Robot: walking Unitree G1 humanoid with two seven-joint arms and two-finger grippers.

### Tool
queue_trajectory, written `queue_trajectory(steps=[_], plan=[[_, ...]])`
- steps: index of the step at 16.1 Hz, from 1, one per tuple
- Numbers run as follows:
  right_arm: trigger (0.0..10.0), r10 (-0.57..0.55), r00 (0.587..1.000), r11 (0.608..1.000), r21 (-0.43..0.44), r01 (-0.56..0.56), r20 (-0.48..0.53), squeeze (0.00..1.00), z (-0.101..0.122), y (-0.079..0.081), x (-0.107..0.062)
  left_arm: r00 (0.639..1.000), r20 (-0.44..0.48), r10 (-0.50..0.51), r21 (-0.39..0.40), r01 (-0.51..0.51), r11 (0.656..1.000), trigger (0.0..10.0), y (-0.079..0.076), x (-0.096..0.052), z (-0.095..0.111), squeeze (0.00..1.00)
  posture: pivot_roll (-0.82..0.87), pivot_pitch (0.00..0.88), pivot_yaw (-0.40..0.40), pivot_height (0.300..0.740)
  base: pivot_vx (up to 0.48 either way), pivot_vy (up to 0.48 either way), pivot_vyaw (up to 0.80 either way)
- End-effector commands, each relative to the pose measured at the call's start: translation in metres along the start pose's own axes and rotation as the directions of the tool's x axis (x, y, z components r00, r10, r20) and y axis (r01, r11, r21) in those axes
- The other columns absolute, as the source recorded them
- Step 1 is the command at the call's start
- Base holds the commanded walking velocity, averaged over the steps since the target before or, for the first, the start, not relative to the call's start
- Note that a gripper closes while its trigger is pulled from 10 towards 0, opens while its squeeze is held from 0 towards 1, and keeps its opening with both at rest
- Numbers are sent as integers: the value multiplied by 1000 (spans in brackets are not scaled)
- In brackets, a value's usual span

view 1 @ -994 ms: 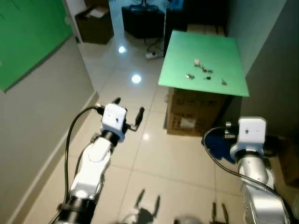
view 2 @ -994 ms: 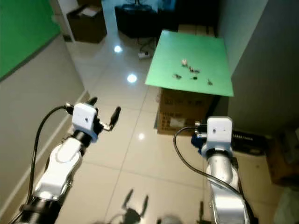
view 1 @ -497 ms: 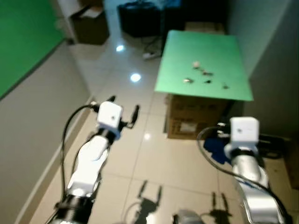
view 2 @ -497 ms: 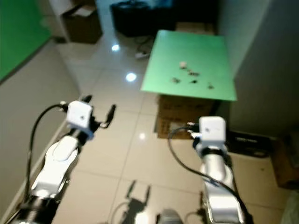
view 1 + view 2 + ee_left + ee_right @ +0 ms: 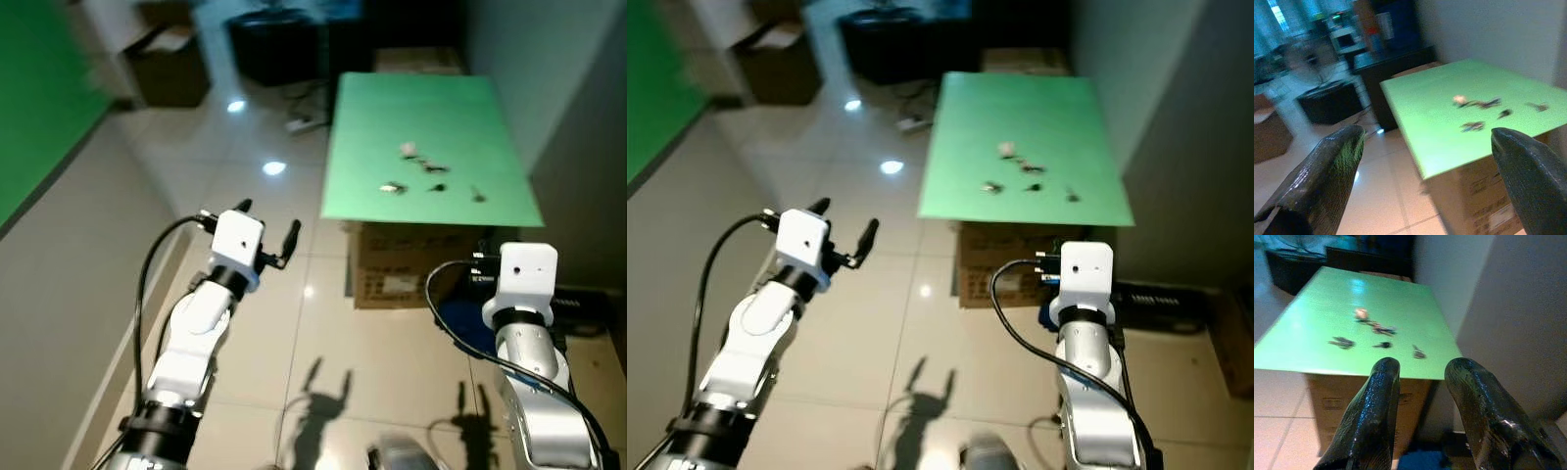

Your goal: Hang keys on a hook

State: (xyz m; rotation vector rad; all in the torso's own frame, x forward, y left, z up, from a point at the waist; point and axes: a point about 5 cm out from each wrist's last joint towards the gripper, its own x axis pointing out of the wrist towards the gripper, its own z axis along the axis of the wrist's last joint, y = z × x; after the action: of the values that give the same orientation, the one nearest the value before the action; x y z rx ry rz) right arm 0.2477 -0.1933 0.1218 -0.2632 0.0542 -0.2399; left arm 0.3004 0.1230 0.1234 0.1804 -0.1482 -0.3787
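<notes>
The keys point(image 5: 428, 176) lie scattered as a few small dark pieces near the middle of a green tabletop point(image 5: 372, 147), well ahead of me and apart from both my grippers; beside them sits a small pale round thing point(image 5: 409, 149) that I cannot make out. They are too small and blurred for me to count or to tell one from another. The green top rests on a cardboard box point(image 5: 397, 266) that stands on a glossy pale tiled floor point(image 5: 333, 333). Something blue point(image 5: 460, 318) lies on the floor at the foot of the box, just behind my right arm. My left gripper point(image 5: 266, 233) is raised over the tiles to the left of the table, its two black fingers point(image 5: 1327, 171) spread wide with nothing between them. My right gripper point(image 5: 1422, 396) points toward the near edge of the table, its fingers point(image 5: 1374, 416) parted by a narrow gap and holding nothing. A grey wall point(image 5: 578, 117) runs along the right of the table. Further back stand a dark low cabinet point(image 5: 274, 39) and an open brown box point(image 5: 167, 64). To my left a green panel point(image 5: 39, 108) sits above a pale wall.
</notes>
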Motion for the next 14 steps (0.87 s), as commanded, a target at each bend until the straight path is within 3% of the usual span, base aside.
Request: queue_trajectory(steps=[1,6,14], plan=[[10000,20,1000,999,-34,-19,13,0,3,3,-2,1000,3,-24,-4,24,1000,10000,-4,2,1,0,-180,121,108,740,465,0,0],[10000,33,999,999,-43,-33,0,0,0,9,-5,999,3,-42,-3,42,999,10000,-4,3,2,0,-178,128,114,740,469,0,0],[10000,74,996,997,-23,-75,-45,0,-11,14,-13,992,-16,-123,3,123,992,10000,-10,-6,-3,0,-165,148,126,740,472,0,-800]])
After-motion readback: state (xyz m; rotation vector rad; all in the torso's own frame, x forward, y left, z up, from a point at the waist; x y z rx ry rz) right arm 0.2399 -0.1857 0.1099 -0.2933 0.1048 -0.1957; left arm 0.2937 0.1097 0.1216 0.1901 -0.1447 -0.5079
